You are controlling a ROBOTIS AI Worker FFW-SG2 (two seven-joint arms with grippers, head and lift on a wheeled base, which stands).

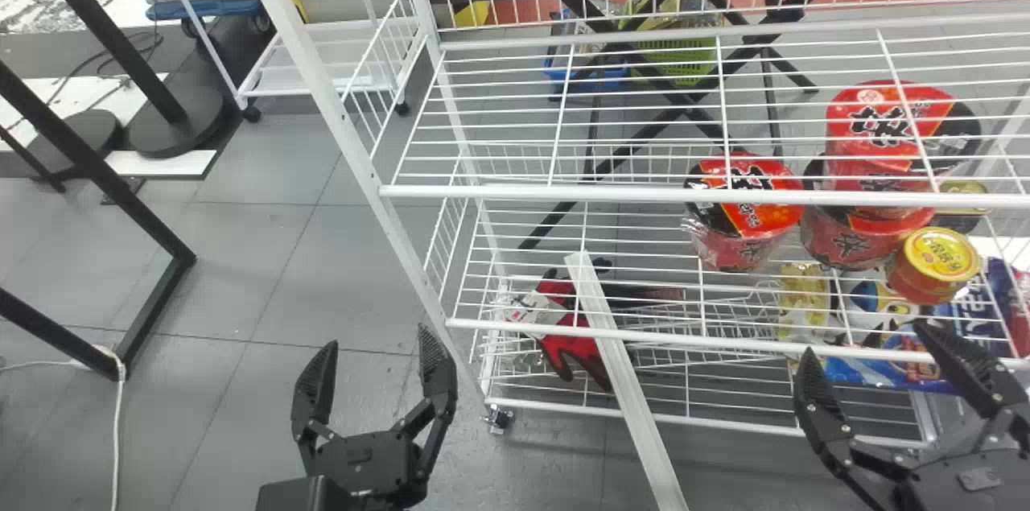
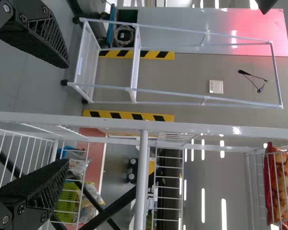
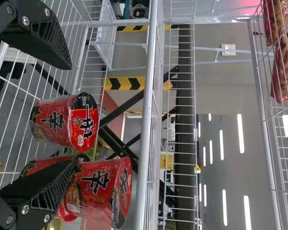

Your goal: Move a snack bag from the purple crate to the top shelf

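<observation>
Left gripper [image 1: 376, 338] and right gripper [image 1: 865, 340] both had fingers wide, holding nothing, and red snack bags [image 3: 284, 67] sat on the high shelf [image 3: 266, 129], but I couldn't tell if ours had made it, so maybe done.

The left tool [image 1: 376, 339] and the right tool [image 1: 863, 340] are black, each with two tapering, rough-textured fingers [image 2: 31, 33] ribbed along the side. Round silvery screws [image 3: 25, 20] stud their bases; angular black links meet a blocky housing [image 1: 362, 459].
</observation>
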